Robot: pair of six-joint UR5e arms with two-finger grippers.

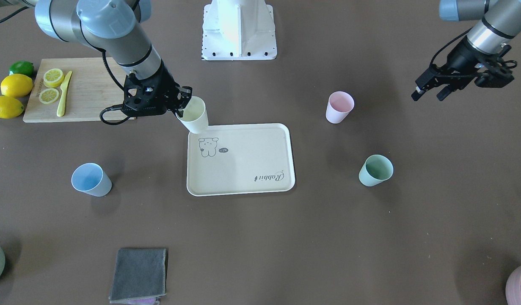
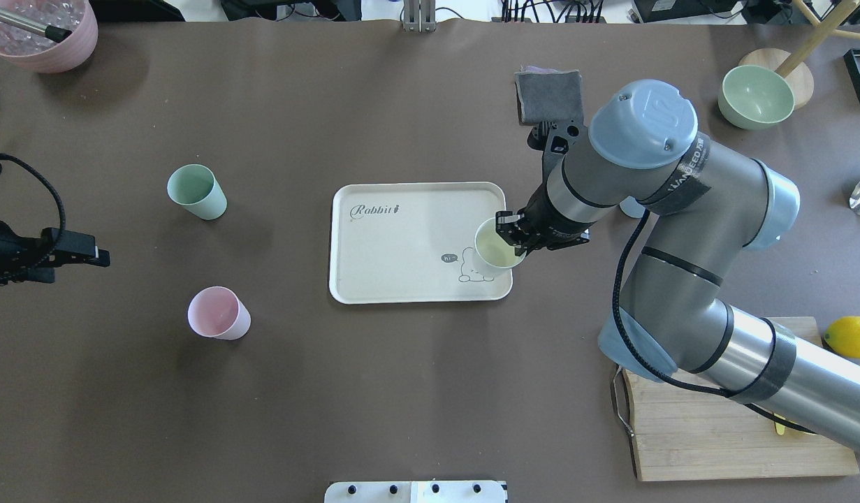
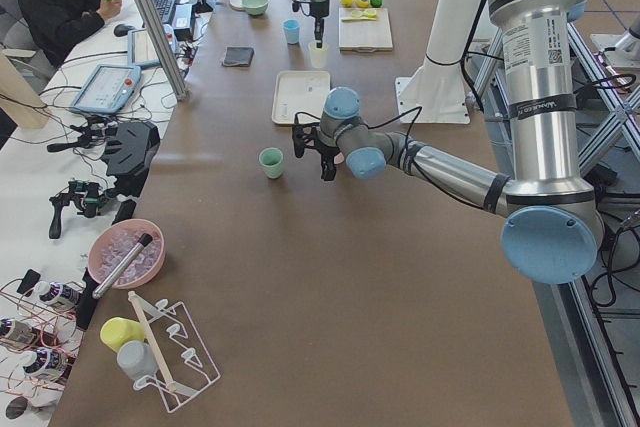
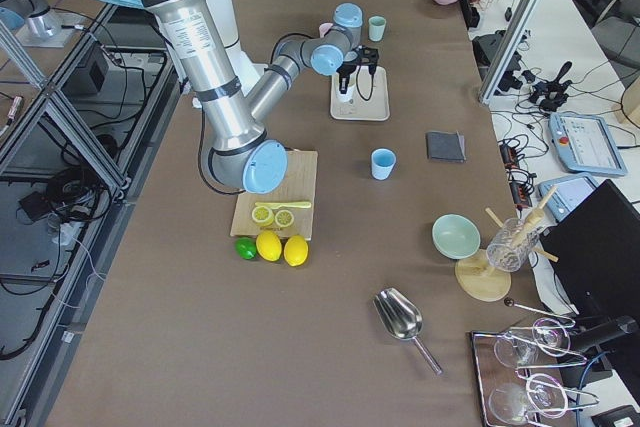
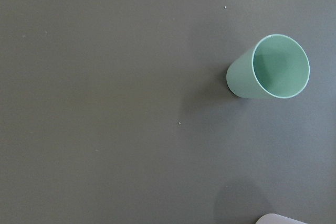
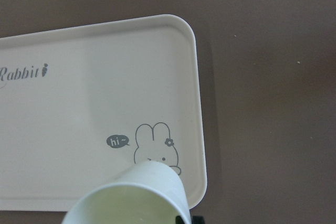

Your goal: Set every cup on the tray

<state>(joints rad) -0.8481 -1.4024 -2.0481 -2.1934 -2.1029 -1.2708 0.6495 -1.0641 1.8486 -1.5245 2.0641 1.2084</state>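
Overhead, front-facing — opposite sides, shared tray (image 2: 402, 244)

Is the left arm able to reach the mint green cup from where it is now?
Probably yes. The mint green cup stands upright on bare table, on the side of the left gripper, with nothing between them. The right gripper is away at the tray.

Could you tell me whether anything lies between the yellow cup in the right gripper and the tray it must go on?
Nothing visible does. The right gripper holds the yellow cup over the corner of the tray by the rabbit drawing, and the tray is bare.
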